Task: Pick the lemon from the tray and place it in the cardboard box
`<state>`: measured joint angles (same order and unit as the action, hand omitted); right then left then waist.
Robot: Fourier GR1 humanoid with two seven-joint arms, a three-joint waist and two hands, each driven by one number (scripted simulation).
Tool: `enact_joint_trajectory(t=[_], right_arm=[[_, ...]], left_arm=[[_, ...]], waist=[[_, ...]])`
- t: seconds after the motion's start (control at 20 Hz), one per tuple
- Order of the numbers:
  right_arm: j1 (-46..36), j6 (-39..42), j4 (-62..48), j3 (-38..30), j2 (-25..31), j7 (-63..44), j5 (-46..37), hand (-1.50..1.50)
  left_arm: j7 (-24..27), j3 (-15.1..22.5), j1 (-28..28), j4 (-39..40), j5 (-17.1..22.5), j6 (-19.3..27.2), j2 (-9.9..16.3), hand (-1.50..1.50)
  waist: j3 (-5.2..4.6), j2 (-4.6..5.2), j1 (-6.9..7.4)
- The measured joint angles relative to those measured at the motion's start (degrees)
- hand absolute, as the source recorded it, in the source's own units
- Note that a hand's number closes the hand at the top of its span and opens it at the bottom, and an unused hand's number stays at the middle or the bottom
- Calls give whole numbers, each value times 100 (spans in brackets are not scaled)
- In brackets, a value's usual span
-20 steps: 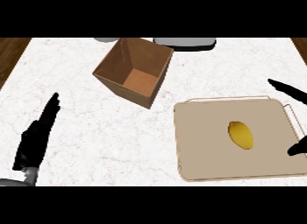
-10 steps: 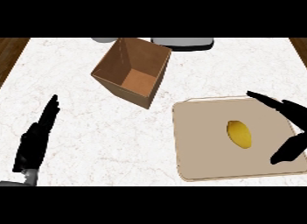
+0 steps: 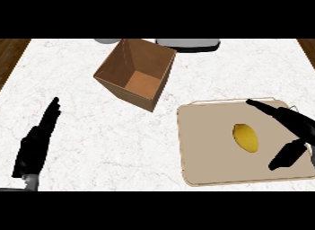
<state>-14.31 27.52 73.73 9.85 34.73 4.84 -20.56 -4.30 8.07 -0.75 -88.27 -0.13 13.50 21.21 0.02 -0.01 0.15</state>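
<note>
The lemon (image 3: 247, 137) lies alone mid-tray (image 3: 206, 148), well apart from the open-topped cardboard box (image 3: 136, 74) up-left on the table (image 3: 87, 130). My right hand (image 3: 299, 134) hovers beside it, fingers and thumb spread to straddle it, holding nothing. My left hand (image 3: 35, 143) is held edge-on, fingers straight.

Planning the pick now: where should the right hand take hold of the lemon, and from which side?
Grip the lemon across its narrow middle, from above and the right. It lies flat on the tray, long axis running near to far, and the open right hand is already beside it.
</note>
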Motion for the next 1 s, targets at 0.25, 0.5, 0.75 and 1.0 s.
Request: enact_joint_trajectory(t=[0.25,0.5,0.75,1.0], right_arm=[[43,5,-25,-143,-366,5,-388,-150],[158,75,-17,-342,-550,136,-696,-150],[145,-50,-368,-484,-766,457,-1027,-150],[167,-115,-423,-578,-1001,492,-1245,-150]], left_arm=[[24,-215,108,159,-189,-186,-188,0],[-45,-355,56,93,-378,-334,-368,0],[-142,-486,-21,-103,-511,-495,-485,0],[-129,-584,-51,-145,-653,-591,-626,0]], waist=[[-1,0,-6],[-2,-1,-6],[-1,0,0],[-2,-1,1]])
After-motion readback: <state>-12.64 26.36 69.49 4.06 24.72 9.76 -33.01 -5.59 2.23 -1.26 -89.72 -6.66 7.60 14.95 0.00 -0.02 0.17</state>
